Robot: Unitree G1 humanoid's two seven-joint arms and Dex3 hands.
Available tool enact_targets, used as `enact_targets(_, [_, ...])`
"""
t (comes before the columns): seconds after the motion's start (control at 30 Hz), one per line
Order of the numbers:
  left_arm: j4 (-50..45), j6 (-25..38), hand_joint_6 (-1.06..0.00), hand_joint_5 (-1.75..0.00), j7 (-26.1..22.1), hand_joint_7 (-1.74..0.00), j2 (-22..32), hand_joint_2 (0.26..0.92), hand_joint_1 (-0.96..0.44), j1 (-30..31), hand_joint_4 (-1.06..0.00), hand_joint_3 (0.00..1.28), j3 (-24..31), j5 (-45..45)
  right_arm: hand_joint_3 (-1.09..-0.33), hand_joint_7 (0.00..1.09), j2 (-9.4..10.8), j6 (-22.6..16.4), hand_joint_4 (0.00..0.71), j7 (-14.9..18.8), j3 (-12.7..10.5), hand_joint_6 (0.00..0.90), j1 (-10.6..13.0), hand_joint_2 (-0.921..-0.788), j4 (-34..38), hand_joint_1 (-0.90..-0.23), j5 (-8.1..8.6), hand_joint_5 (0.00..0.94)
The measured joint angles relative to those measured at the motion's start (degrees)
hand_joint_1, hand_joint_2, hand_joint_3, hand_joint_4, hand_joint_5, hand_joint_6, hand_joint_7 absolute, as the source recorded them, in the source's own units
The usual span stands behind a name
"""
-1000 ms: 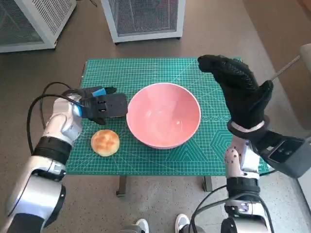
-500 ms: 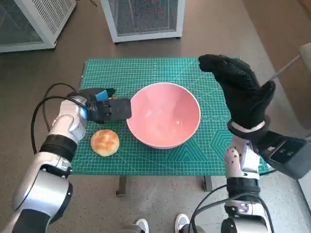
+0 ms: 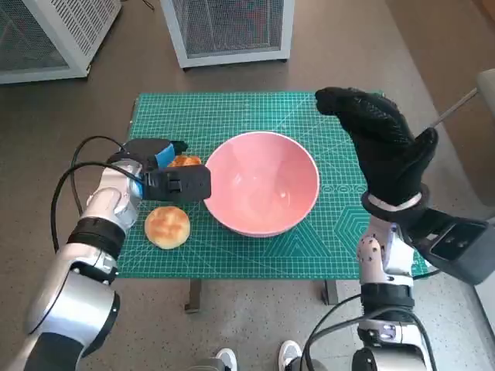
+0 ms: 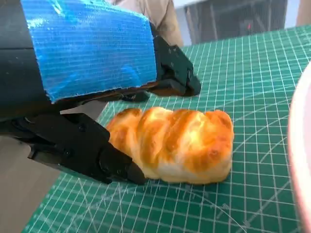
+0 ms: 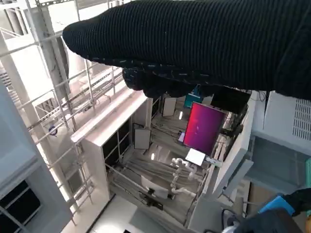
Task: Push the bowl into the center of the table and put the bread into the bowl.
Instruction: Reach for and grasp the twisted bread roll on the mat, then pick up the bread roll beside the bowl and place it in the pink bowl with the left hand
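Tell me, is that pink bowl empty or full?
Empty. The head view shows the bowl with a bare pink inside; both pieces of bread lie outside it.

Lab: cutting mat (image 3: 232,116), equip. racks (image 3: 228,31)

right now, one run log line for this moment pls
bowl mid-mat | left hand open around twisted bread | round bun on mat | right hand raised, empty

Left hand (image 3: 172,179) low, around the twisted bread; right hand (image 3: 379,147) raised, fingers spread.
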Motion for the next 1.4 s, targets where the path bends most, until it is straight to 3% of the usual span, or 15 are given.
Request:
enact_targets(0.17, [0.50,-2.68,-0.58,-1.29,2.43,-1.13,0.43,0.920,0.01,0.00,-0.62,0.12,-0.26,0.28,-0.480,0.62,0.00,0.46,0.246,0.00,0.01,0.028,0.51,-0.921,-0.52,-0.416,0.09,0.003])
enact_targets(0.63, [-3.76,-4.64,-0.56,-1.23,2.62,-1.27,4.13,0.921,0.00,0.04,-0.60,0.14,3.74,-2.15,-0.468,0.61,0.02,1.54,0.252,0.00,0.16,0.033,1.43,-0.921,-2.28,-0.425,0.20,0.005])
enact_targets(1.03, [-28.64,-3.27,-0.59,-1.16,2.12,-1.22,10.79,0.920,0.00,2.95,-0.67,0.09,11.86,-4.62,-0.471,0.60,0.10,1.98,0.252,0.00,0.25,0.034,1.45,-0.921,-2.43,-0.417,0.59,0.004])
enact_targets(1.4, [-52.75,-0.67,-0.59,-1.10,1.31,-1.24,11.31,0.920,0.00,11.51,-0.72,0.07,18.63,-5.94,-0.477,0.61,0.11,1.99,0.251,0.00,0.45,0.036,1.45,-0.921,-2.54,-0.413,0.58,0.003])
